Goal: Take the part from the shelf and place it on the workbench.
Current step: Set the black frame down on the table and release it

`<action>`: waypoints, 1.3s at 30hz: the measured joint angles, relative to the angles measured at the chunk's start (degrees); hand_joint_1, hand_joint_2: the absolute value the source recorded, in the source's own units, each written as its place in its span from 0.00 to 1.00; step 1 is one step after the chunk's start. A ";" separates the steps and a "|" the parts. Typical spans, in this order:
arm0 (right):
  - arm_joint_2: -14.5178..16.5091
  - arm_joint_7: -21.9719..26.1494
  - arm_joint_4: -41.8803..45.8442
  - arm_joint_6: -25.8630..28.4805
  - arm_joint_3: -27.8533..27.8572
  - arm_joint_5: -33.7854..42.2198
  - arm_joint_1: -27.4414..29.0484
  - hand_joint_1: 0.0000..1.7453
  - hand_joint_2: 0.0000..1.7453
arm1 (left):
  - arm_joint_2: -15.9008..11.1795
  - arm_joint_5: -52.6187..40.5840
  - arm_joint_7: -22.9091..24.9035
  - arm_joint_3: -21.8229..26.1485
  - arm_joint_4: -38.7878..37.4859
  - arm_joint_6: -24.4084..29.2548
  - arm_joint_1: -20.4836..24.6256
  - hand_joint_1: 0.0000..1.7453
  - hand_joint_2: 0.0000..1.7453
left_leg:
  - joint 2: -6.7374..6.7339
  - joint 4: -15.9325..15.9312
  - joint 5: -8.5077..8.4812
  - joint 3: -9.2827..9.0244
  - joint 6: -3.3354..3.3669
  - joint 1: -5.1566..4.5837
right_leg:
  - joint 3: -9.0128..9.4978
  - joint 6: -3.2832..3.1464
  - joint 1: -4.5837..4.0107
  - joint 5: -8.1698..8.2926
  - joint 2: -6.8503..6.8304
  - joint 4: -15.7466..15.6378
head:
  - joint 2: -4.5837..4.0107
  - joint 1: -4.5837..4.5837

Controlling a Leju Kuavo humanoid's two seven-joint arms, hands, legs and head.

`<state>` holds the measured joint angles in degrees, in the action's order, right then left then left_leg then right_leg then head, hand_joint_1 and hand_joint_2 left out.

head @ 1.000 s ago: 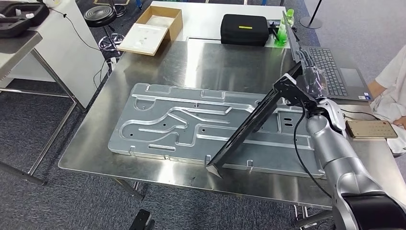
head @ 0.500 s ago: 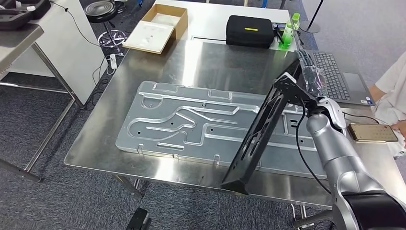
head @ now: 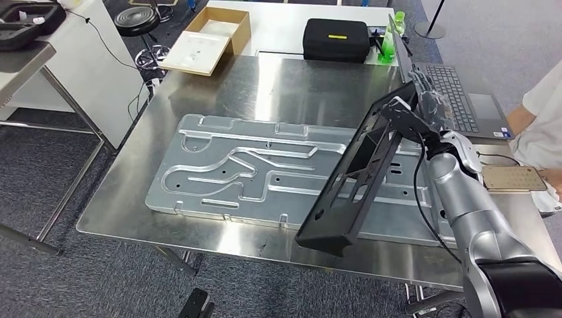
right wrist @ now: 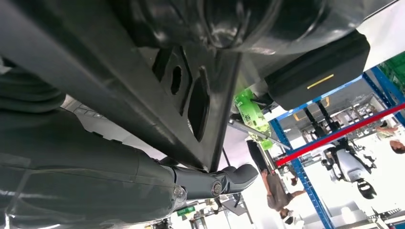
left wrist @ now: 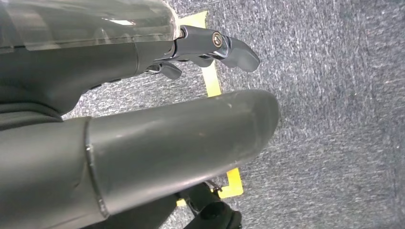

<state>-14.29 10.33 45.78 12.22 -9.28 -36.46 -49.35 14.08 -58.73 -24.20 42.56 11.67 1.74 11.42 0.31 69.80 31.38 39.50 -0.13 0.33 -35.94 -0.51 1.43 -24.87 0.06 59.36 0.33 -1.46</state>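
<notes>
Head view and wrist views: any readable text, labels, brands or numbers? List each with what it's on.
None can be read.
Black case: a yellow strip on its lid, too small to show any lettering.
Green bottle: its label bears a code-like pattern, too blurred to read.
Laptop: a small sticker near the front corner and key legends, unreadable.
Black frame part in the right hand: no marking shows.
Stamped metal panel: no marking shows.

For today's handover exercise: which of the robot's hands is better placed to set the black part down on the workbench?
Right. The right hand grips the black part above the workbench; the left hand hangs over carpet.
</notes>
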 joint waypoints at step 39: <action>-0.79 -2.81 -6.80 -10.60 -4.08 -2.70 -8.68 0.00 0.00 | -0.34 0.87 -0.50 0.07 0.00 -0.91 0.03 0.00 0.00 | 0.01 -7.09 -5.24 -3.20 1.00 -0.17 | -0.14 0.05 -0.43 0.10 0.10 0.25 | 0.00 0.03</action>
<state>-15.08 7.51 38.99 1.62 -13.36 -39.16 -58.03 13.73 -57.87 -24.70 42.63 11.67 0.84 11.45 0.32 62.70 26.14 36.30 0.87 0.15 -36.08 -0.47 1.00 -24.77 0.16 59.61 0.33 -1.43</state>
